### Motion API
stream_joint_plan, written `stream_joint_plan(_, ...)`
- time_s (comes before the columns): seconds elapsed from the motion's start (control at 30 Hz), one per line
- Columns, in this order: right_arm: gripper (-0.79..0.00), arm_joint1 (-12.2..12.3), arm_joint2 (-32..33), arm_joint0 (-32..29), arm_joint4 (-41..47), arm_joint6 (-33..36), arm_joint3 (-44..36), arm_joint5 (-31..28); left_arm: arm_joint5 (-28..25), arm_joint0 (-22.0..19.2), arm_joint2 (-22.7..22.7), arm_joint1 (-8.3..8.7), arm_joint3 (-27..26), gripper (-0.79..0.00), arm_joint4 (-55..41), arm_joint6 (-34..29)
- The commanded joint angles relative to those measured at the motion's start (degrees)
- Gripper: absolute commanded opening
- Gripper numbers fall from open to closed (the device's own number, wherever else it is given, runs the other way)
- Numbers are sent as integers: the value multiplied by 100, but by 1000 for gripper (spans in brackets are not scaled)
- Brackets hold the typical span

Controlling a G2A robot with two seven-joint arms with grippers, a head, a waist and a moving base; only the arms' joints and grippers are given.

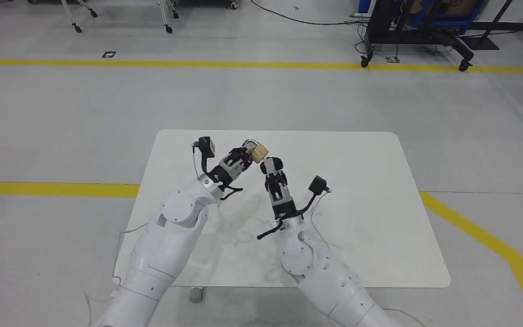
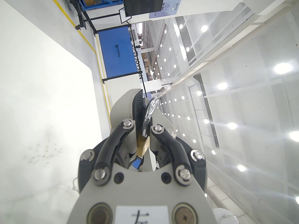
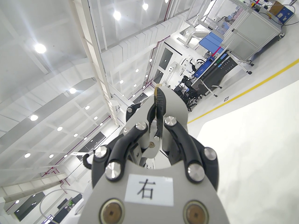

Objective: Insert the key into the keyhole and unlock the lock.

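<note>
Above the middle of the white table [image 1: 368, 212], both arms are raised and their grippers are close together. My left gripper [image 1: 248, 154] is shut on a brass padlock [image 1: 259, 152]. In the left wrist view the padlock's brass body [image 2: 142, 146] sits deep between the fingers and its silver shackle [image 2: 150, 111] sticks out near the tips of the left gripper [image 2: 146, 104]. My right gripper [image 1: 271, 167] stands just to the right of the padlock. It is shut on a thin brass key [image 3: 155, 97], held edge-on between the pads of the right gripper [image 3: 157, 95]. The key is in the padlock.
The table has rounded corners, and grey floor with yellow lines [image 1: 245, 64] lies around it. A black wheeled cart [image 1: 417, 37] stands far behind at the right. Wheeled stand legs [image 1: 122, 16] are at the far left.
</note>
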Motion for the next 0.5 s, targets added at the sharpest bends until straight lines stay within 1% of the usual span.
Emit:
stream_joint_plan(0.0, -785, -16, 18, 8, 18, 24, 20, -4, -2, -2, 3, -2, 4, -785, 8, -18)
stream_joint_plan(0.03, -785, -26, 26, 8, 43, 40, 25, -18, 1, -4, 3, -3, 6, -785, 9, -27)
stream_joint_plan(0.07, -727, -35, 35, 8, 69, 59, 32, -35, 1, -6, 2, -4, 7, -785, 12, -37)
stream_joint_plan(0.1, -526, -43, 49, 10, 89, 73, 41, -48, 2, -9, 2, -4, 11, -785, 17, -54)
stream_joint_plan(0.13, -376, -50, 66, 8, 110, 77, 49, -60, 6, -12, -2, -4, 16, -785, 17, -68)
stream_joint_plan(0.17, -123, -60, 86, 4, 118, 82, 50, -76, 6, -15, -10, -4, 21, -785, 16, -78)
stream_joint_plan(0.2, -28, -63, 98, 0, 118, 79, 50, -83, 6, -16, -15, -4, 24, -785, 15, -83)
stream_joint_plan(0.23, 0, -68, 116, -10, 117, 76, 44, -99, 6, -18, -24, -3, 29, -785, 14, -92)
stream_joint_plan(0.47, 0, -86, 254, -108, 241, 119, -40, -218, 22, -13, -95, -4, 53, -785, -61, -88)
